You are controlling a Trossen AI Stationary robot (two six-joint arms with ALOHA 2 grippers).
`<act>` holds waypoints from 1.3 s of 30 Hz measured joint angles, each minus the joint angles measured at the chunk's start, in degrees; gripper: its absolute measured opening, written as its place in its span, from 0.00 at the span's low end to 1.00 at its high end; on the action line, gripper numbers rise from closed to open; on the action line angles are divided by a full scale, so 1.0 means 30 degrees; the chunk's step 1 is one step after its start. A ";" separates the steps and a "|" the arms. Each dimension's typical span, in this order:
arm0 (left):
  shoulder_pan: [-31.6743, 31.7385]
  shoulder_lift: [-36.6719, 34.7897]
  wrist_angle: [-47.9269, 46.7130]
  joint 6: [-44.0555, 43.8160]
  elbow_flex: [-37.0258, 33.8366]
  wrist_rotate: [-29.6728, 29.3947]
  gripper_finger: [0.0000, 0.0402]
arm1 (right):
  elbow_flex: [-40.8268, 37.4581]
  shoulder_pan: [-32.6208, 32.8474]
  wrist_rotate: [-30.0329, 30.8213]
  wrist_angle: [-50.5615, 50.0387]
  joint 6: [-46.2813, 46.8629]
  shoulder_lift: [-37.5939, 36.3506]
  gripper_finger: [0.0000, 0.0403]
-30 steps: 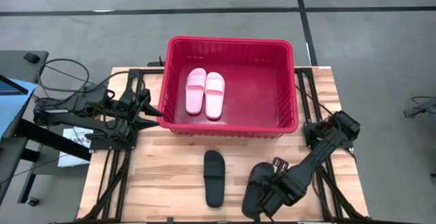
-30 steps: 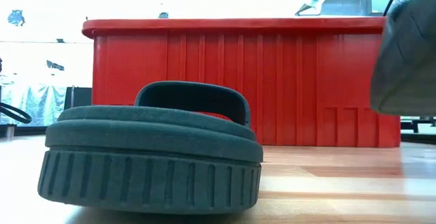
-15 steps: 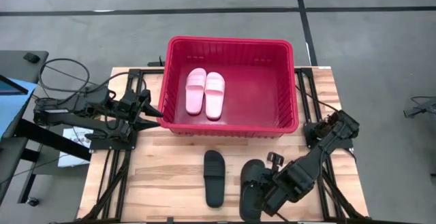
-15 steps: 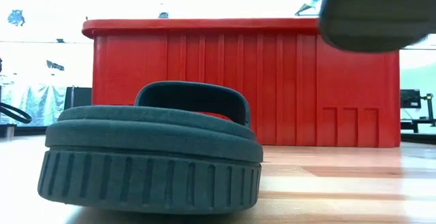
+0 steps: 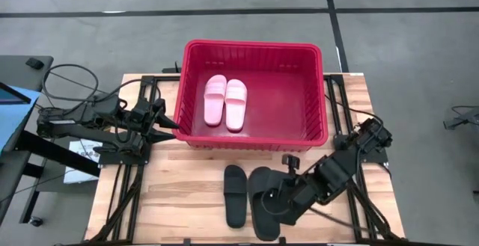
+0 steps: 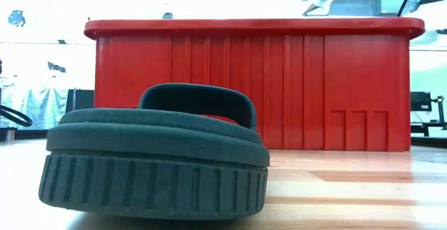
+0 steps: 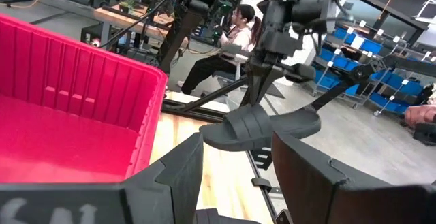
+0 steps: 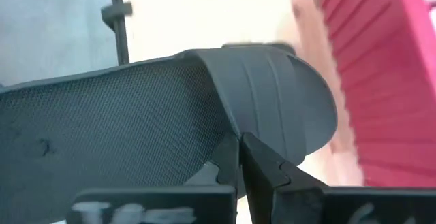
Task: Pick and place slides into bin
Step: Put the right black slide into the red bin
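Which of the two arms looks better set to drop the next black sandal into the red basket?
The right one: its right gripper already grips a black slide lifted off the table, near the bin. The left gripper waits open beside the bin.

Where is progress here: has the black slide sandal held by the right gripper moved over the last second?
Yes. The right gripper has carried the black slide sandal leftward, beside the black sandal lying on the table, and upward toward the red slotted plastic bin.

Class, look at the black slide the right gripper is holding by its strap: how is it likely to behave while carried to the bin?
Held by the right gripper, the black slide keeps its shape, so it is probably fairly stiff and light. Pinched only at the strap, it may swing or tilt.
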 joint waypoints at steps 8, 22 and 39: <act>-0.0003 0.0000 -0.0004 -0.0211 0.0000 -0.0001 0.41 | 0.1908 -0.1040 0.0696 -0.0016 -0.2735 0.0000 0.00; -0.0005 0.0000 0.0003 -0.0578 0.0000 0.0004 0.41 | 0.4041 -0.4141 0.2501 -0.3420 -0.6061 -0.0022 0.00; -0.0003 -0.0015 0.0822 -0.0556 0.0000 -0.0008 0.41 | 0.4065 -1.1133 0.3950 -0.2920 -1.3257 -0.0015 0.00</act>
